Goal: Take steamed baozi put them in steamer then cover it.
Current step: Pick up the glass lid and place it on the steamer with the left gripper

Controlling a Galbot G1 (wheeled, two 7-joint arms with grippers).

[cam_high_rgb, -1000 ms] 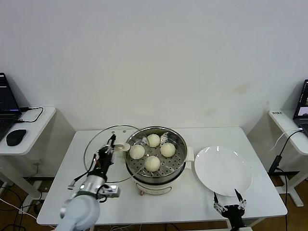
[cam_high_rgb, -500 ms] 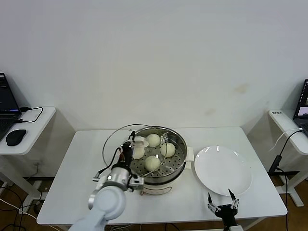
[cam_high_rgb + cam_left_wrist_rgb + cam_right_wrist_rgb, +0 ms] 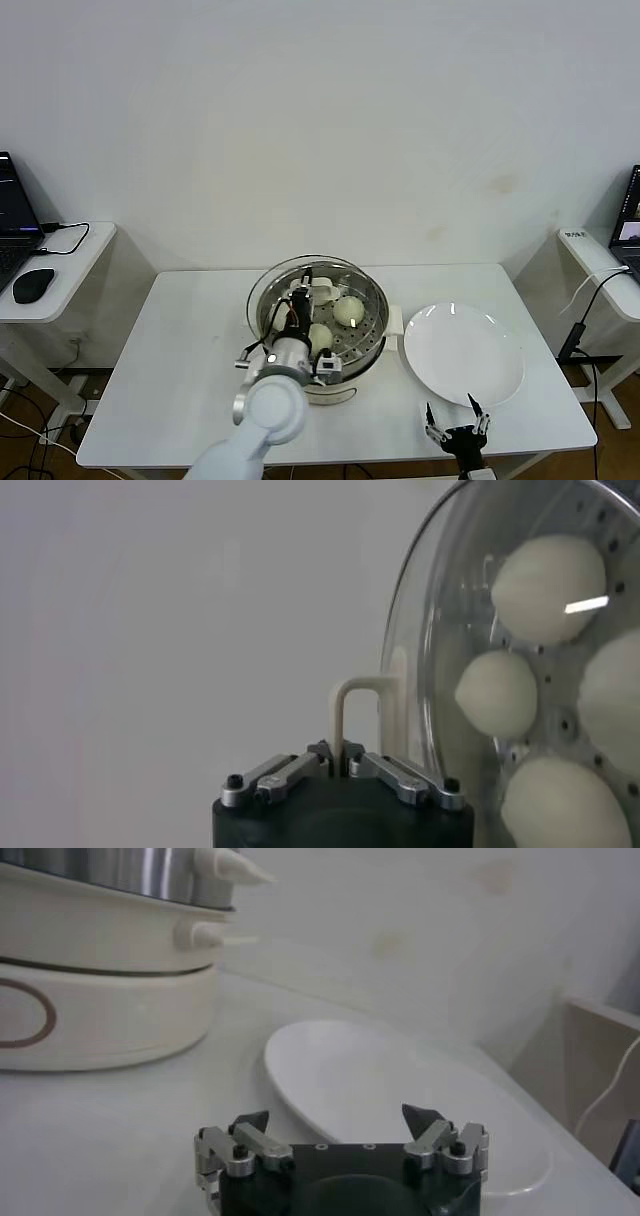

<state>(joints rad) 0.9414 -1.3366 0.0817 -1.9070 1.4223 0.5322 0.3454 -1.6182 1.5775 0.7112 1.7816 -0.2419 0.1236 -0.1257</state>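
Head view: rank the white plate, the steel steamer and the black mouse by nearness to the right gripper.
1. Round white plate, just beyond the right gripper, table's right.
2. Shiny stainless-steel steamer, table centre, to its left.
3. Black computer mouse, side desk, far left.

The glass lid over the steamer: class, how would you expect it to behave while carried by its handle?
The glass lid looks rigid and probably breakable, being clear and hard-edged. Pinched only at its thin white handle by the left tool, it may swing or tilt. Its domed, round rim could roll or slide if dropped onto the steamer crooked.
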